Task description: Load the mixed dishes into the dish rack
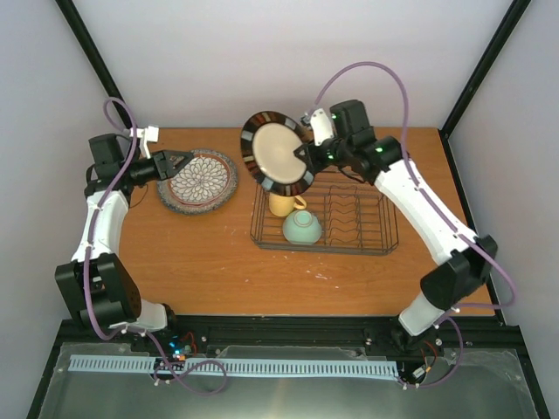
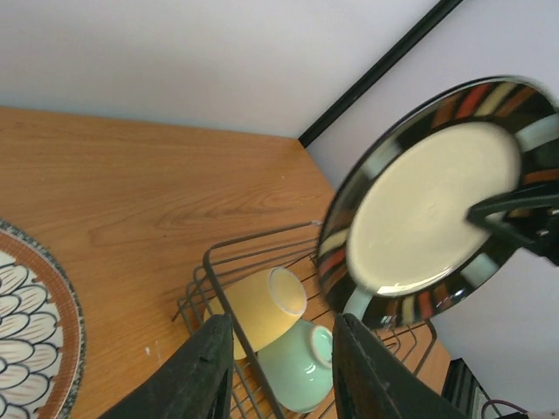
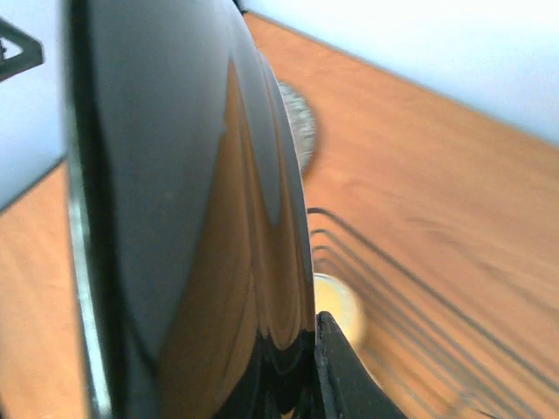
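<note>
- The right claw [image 1: 302, 157] was closed on the rim of the striped plate [image 1: 278, 150] and held it tilted nearly on edge at the upper centre of the overhead view.
- In the right wrist view, the plate's dark underside filled the left of the frame, with one finger [image 3: 336, 375] pressed against it at the lower edge.
- The plate hung above the upper left corner of the rack [image 1: 384, 248], clear of the wires.
- Step in hand, by judgement: transfer of this plate to the rack.
- The next move called for lowering the plate on edge between free prongs, right of the mug [image 1: 284, 204] and bowl [image 1: 301, 227]. Both stood upside down, touching, at the rack's left end.
- The left claw [image 1: 182, 161] stood partly open and empty above the upper left rim of the patterned plate [image 1: 203, 179]. It was not touching the plate.
- That plate lay flat on the table [image 1: 218, 262], just left of the rack.
</note>
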Action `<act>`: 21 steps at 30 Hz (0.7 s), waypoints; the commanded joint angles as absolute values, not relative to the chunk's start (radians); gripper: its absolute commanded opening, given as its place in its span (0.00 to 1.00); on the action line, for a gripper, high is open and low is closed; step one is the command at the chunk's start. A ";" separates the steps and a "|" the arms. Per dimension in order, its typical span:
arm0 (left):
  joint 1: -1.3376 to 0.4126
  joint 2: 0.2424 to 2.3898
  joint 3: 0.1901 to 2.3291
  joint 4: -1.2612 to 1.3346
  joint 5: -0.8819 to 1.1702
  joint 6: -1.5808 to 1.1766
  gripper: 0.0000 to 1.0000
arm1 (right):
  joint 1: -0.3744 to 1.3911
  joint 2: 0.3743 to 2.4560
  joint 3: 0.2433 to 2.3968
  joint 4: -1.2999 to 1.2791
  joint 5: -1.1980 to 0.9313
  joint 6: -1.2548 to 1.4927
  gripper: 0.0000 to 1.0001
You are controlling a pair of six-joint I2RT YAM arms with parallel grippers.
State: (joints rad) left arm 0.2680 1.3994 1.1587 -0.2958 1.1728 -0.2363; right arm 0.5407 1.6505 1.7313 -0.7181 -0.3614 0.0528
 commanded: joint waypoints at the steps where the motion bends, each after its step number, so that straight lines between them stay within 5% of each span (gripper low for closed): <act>1: 0.265 1.428 1.198 -0.330 1.140 -0.168 0.31 | 0.502 1.464 1.784 -0.655 -0.158 -0.138 0.03; 21: 0.275 1.524 1.148 -0.302 1.146 -0.132 0.24 | 0.397 1.079 1.421 -0.525 0.040 -0.602 0.03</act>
State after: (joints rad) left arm 0.2695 1.5059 1.1450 -0.3126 1.1439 -0.1661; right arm 0.4129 1.1820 1.4570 -0.7078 0.0422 -0.5251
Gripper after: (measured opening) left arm 0.246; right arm 0.124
